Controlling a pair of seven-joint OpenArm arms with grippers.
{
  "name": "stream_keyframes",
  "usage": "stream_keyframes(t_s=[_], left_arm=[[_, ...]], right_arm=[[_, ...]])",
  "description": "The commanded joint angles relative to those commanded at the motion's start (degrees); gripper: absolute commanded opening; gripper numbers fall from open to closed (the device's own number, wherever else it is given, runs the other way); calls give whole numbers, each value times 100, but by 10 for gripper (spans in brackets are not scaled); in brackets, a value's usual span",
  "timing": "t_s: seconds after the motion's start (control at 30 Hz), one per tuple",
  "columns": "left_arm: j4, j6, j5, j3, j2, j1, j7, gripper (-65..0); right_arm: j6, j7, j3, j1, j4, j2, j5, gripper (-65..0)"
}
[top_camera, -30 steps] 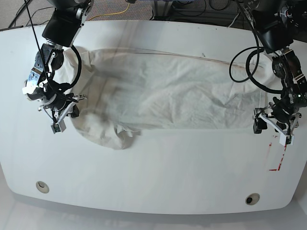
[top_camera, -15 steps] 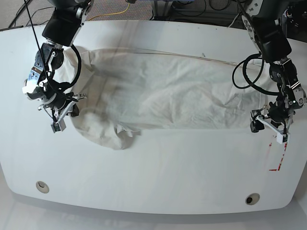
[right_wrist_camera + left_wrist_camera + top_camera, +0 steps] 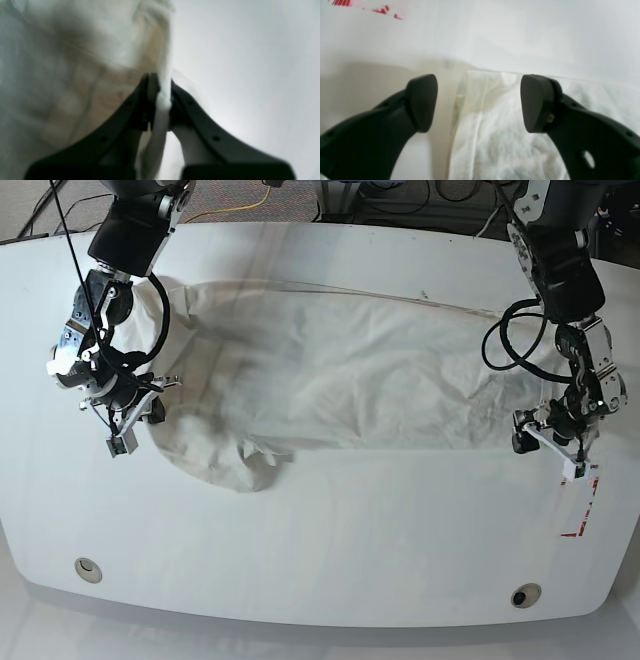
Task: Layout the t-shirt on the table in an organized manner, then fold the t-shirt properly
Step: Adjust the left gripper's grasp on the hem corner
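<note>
Base view: shirt [image 3: 350, 370] lies wide across the upper middle of the frame, on the white counter [image 3: 300, 550]. Its near edge runs fairly straight toward the right; at lower left a loose flap [image 3: 215, 455] droops past that line. Judged as the laying-out and first-fold stage; no finished fold to be seen.

Right wrist view: right jaws [image 3: 163, 100] pinched together on a ridge of cloth at centre frame. Base view puts them at the shirt's left side, just above the flap.

Left wrist view: left jaws [image 3: 478, 103] spread wide, nothing gripped. A corner of the shirt sits between them, mid-frame, its seam running down toward the bottom edge. Whether the tips touch the cloth, cannot tell.

Next move, as I judge it: left jaws lower if need be, close on that corner, then both sides lift together and carry the edge over. Risk: a shallow bite slips, or only one layer comes up. The flap could crease underneath unless drawn straight.

Also about: red marks [image 3: 590, 505] at right, below the left jaws; round holes at lower left [image 3: 88, 570] and lower right [image 3: 526, 595]; cables [image 3: 230, 212] along the top. None seems to block the fold.
</note>
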Motion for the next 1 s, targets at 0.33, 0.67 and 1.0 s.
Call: stream_keyframes(t_s=[0.33, 0.67, 1.0], left_arm=[[-9, 18, 9, 149, 0, 0, 9, -174], [-9, 26, 18, 149, -62, 9, 26, -174], [-9, 26, 26, 149, -237, 114, 35, -193]], right_arm=[[0, -9, 26, -9, 316, 0, -18, -648], [0, -9, 26, -9, 369, 0, -26, -648], [0, -9, 35, -9, 360, -9, -26, -648]])
